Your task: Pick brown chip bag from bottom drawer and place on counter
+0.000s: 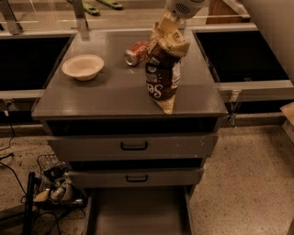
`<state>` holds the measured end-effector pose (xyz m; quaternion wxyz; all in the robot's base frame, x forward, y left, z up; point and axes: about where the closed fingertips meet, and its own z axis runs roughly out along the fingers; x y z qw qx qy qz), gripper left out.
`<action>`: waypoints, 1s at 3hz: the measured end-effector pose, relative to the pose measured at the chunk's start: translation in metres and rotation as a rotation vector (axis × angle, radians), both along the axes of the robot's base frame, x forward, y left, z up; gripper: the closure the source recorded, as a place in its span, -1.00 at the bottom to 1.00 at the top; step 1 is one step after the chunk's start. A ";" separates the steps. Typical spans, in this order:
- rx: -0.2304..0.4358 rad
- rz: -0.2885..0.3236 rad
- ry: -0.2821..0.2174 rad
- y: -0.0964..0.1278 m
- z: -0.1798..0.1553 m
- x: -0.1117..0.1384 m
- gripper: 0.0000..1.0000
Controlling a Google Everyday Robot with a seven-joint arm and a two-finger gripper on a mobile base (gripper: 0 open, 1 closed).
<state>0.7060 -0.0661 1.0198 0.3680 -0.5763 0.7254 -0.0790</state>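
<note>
Camera view: gripper (pixel 180 13) sits at the 12 o'clock edge of frame, over the back of the counter (pixel 110 94). The jaws pinch the pale, crumpled top end of the brown chip bag (pixel 163 75). The tips are buried in the crinkle, but the bag hangs from them, so I read it as a real hold.

The bag hangs roughly upright with a slight tilt. Its lower tan corner points to 6 o'clock over the counter's front right. Can't tell if that corner touches the surface or is just above it.

Handling, my read:
- Light and air-filled, with soft, slick film and contents that crush easily.
- The sealed end is the right place to hold: flat doubled film, no chips under the pads.
- A mid-body grab would squash it, and the film could slide.
- Let go on a corner, it should flop over, possibly toward the front edge. Better to lay it down before releasing.

Outward from the bag:
- The red soda can (pixel 136 53) lies on its side at 10 o'clock, near the bag but apart.
- The bowl (pixel 82 67) is at 9 o'clock, well apart.
- Below the counter are the upper drawers (pixel 133 146) with black handles.
- The bottom drawer (pixel 138 211) is at 6 o'clock, pulled out, with plain grey floor showing and no bag in it.
</note>
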 end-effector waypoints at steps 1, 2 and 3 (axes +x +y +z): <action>0.012 -0.033 0.039 -0.013 -0.016 0.005 1.00; 0.102 -0.103 0.095 -0.044 -0.050 0.005 1.00; 0.168 -0.162 0.133 -0.072 -0.081 -0.003 1.00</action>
